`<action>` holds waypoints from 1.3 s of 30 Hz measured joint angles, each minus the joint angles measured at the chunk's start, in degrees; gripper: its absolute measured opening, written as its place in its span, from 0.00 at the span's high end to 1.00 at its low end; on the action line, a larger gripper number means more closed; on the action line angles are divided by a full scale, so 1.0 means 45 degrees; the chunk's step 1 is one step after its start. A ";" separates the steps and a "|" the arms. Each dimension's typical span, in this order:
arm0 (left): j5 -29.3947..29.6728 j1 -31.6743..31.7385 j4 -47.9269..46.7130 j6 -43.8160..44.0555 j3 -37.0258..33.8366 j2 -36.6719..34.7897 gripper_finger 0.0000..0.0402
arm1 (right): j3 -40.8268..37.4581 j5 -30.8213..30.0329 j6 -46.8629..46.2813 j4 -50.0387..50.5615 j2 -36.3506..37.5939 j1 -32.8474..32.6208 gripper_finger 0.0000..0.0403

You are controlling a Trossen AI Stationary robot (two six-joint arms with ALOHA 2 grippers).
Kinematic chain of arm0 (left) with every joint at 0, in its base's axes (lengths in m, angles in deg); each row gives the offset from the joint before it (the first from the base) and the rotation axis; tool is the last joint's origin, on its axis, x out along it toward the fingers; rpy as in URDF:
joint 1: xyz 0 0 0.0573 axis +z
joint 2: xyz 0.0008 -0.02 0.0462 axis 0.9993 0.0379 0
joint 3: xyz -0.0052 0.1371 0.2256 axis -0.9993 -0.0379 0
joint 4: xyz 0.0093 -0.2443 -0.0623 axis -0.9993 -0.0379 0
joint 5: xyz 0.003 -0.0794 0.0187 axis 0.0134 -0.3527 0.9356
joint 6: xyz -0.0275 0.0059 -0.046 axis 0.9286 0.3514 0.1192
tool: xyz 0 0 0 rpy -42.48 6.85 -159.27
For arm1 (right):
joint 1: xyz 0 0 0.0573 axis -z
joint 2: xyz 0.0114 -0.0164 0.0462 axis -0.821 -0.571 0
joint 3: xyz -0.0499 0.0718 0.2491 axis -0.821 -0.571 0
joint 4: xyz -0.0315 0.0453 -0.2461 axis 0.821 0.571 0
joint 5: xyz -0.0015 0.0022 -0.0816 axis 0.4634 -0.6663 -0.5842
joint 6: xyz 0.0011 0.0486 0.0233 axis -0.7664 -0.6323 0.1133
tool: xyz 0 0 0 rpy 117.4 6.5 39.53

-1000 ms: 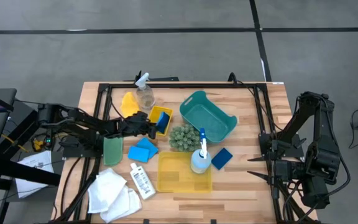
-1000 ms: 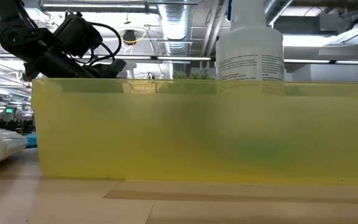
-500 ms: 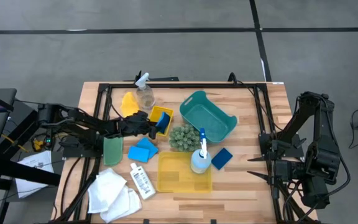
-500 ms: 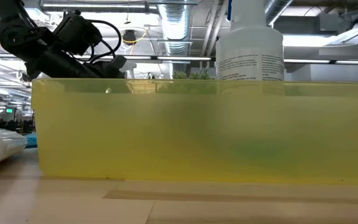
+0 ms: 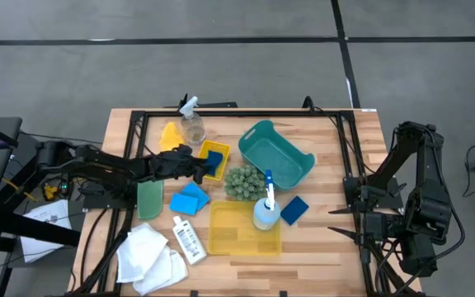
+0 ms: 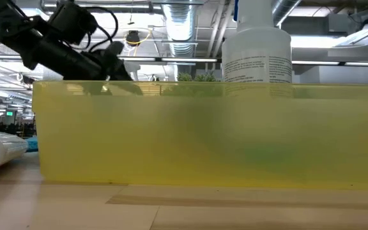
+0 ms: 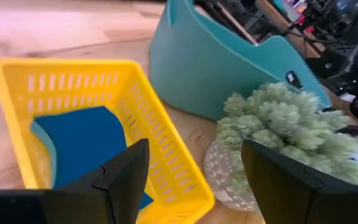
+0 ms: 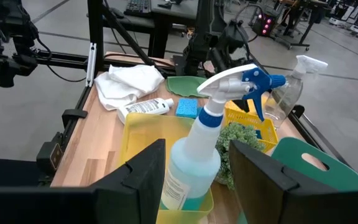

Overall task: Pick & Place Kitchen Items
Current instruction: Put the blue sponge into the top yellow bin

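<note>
My left gripper point(image 5: 198, 168) point(image 7: 191, 180) hovers open just above the near-left edge of a small yellow basket point(image 7: 166, 168). A blue sponge point(image 7: 79, 140) lies flat on that basket's floor, clear of the fingers. Three more blue sponges point(image 5: 190, 200) point(image 5: 293, 209) lie on the table. A blue spray bottle point(image 5: 266, 210) stands upright in a yellow bin point(image 5: 237, 235). A clear spray bottle point(image 5: 191, 125) stands near the far edge. My right gripper point(image 5: 336, 223) waits open and raised at the table's right side.
A teal basket point(image 5: 277, 157) and a green potted plant point(image 5: 242, 181) sit right of the yellow basket. White cloths point(image 5: 148, 256), a small white bottle point(image 5: 188, 241), a green piece point(image 5: 149, 200) and a yellow piece point(image 5: 171, 136) lie on the table's left half.
My left gripper has risen from the small yellow basket. The blue sponge has stayed in the basket.
</note>
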 joint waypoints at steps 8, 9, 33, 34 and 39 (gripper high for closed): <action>0.0551 -0.0512 -0.1154 -0.0922 0.0000 -0.1807 0.38 | 0.0000 0.0000 0.0000 0.0000 0.0000 0.0000 0.58; 0.0548 -0.0604 -0.1177 -0.1124 0.0000 -0.1946 0.38 | 0.0000 -0.0001 0.0000 0.0000 0.0000 0.0000 0.58; -0.3192 -0.3495 -0.3997 -0.3895 0.0000 -0.3505 0.44 | 0.0000 -0.0063 -0.0005 0.0000 0.0000 0.0000 0.58; -0.3031 -0.3676 -0.4403 -0.3762 0.0000 -0.3502 0.44 | 0.0000 -0.0070 -0.0005 0.0000 0.0000 0.0000 0.58; -0.1776 -0.4598 -0.6023 -0.3477 0.0000 -0.3463 0.44 | 0.0000 -0.0102 -0.0005 0.0000 0.0000 0.0076 0.58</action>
